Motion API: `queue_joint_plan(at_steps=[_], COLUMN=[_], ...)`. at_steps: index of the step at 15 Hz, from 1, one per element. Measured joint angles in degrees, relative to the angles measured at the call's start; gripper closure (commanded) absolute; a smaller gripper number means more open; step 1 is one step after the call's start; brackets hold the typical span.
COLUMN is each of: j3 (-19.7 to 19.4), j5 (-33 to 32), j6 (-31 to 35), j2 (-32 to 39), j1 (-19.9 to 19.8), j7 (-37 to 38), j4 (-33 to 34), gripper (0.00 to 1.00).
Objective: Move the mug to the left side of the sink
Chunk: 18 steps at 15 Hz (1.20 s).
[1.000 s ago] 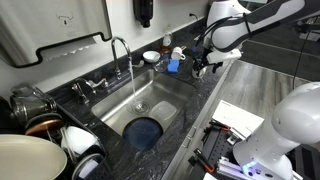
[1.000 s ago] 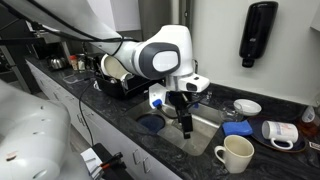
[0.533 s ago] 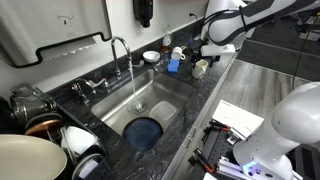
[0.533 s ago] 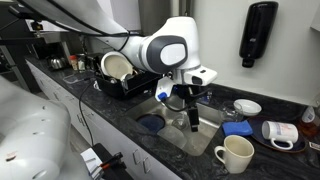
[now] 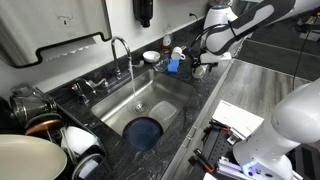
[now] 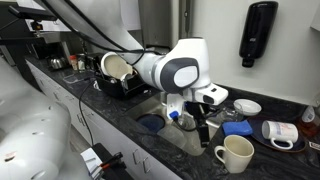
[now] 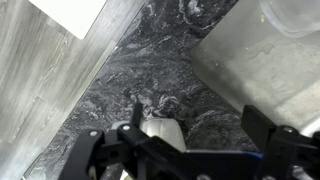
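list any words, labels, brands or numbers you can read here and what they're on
None can be read.
White sheet: any print is too small to read.
Black wall dispenser: no legible label.
Mug: plain, no marking shows.

Smooth cream ceramic mug [image 6: 235,155], dull steel sink [image 5: 155,92], polished speckled stone counter [image 7: 150,70].
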Motion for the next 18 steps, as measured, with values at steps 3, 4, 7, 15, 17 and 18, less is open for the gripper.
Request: queue_joint_plan(at_steps=[3,4,7,15,17,18], j3=[-2.02,-2.72,-5.11,-7.71,-7.72,-7.71], j5=[-3.44,-4.38,-4.71,6.80,9.29,10.11], j6=[1.94,2.71,7.23,15.41,15.57,15.65], j2=[1.93,2.43,4.21,9.01,9.75,10.12], j1=[-1.32,-1.72,-2.18,-1.48,-1.00,-0.71], j7=[-1.02,-1.48,-4.73,-17.46,-19.52,-20.08], j4=[-0.07,-0.08,-0.25,0.22,0.79,0.97], gripper=[0.00,0.00,0.33,0.91,1.00,0.98])
